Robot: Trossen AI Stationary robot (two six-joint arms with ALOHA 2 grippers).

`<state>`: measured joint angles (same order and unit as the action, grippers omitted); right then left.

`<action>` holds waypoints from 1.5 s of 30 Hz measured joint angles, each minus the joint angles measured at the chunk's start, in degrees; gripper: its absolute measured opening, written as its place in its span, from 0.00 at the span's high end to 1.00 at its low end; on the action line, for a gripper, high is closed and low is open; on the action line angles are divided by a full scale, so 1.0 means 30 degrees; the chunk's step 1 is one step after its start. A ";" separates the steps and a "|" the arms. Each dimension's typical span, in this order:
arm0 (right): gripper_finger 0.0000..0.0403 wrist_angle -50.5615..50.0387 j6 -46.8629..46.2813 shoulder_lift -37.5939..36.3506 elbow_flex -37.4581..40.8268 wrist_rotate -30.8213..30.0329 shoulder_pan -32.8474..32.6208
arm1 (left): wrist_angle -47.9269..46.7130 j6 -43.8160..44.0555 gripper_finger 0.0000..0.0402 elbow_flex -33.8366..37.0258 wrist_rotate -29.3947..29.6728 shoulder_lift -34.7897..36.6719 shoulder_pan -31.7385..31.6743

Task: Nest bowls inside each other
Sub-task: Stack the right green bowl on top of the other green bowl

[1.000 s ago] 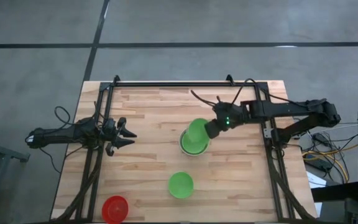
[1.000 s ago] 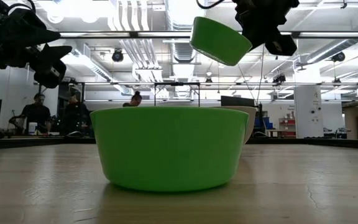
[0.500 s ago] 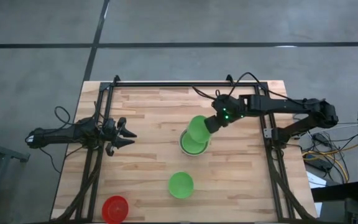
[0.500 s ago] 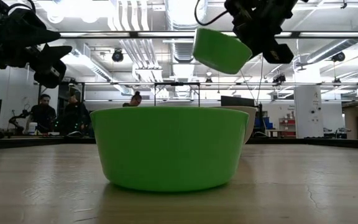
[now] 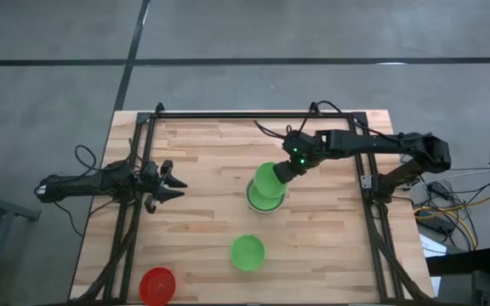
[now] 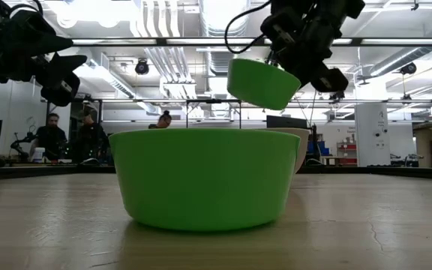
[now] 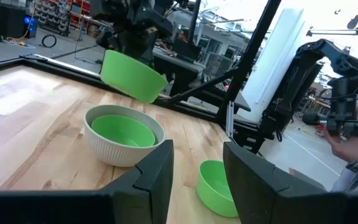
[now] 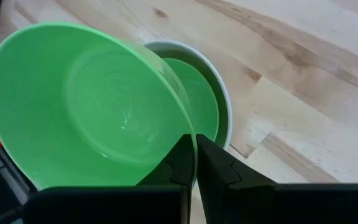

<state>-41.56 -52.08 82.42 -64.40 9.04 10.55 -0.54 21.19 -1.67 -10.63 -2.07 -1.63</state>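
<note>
My right gripper (image 5: 284, 170) is shut on a bright green bowl (image 5: 266, 179), which it holds in the air just above a pale white-grey bowl (image 5: 264, 204). That pale bowl stands mid-table with another green bowl (image 7: 123, 130) nested in it. A third green bowl (image 5: 247, 252) stands alone nearer the front edge, and it fills the low view (image 6: 205, 178). A red bowl (image 5: 157, 285) stands at the near left corner. My left gripper (image 5: 175, 183) waits open at the table's left side, pointing level toward the bowls. My right gripper pinches the held green bowl's rim (image 8: 190, 135), with one finger inside the bowl and the other (image 8: 219, 169) outside the wall. The fingers slant down from the table's right side. The bowl (image 6: 261, 81) is lifted clear and tilted, over the pale bowl.
Black frame rails (image 5: 134, 204) run along the table's left and right sides and its far edge. Bare wood lies between the pale bowl and my left gripper. People stand in the room beyond the table (image 6: 47, 135).
My right gripper has come down with the green bowl toward the pale bowl and has shifted slightly toward the left. The held bowl now hangs lower and closer over the nested pair.
</note>
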 joint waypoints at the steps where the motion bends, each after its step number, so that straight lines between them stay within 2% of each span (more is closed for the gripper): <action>1: 0.98 -0.0015 0.0023 0.0094 0.0007 0.0028 0.0036 | 0.0007 0.0007 0.64 -0.0007 0.0000 -0.0007 0.0007; 31: 0.98 -0.0294 0.0373 0.3764 -0.0743 0.1011 0.0246 | 0.0009 0.0006 0.64 0.0000 0.0000 0.0000 0.0000; 45: 0.98 -0.1062 0.0296 0.3968 -0.0918 0.0844 0.0239 | 0.0014 0.0000 0.64 0.0000 0.0000 0.0000 0.0004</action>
<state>-44.75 -51.19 94.32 -67.16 11.57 11.27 -0.49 21.19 -1.67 -10.63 -2.07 -1.62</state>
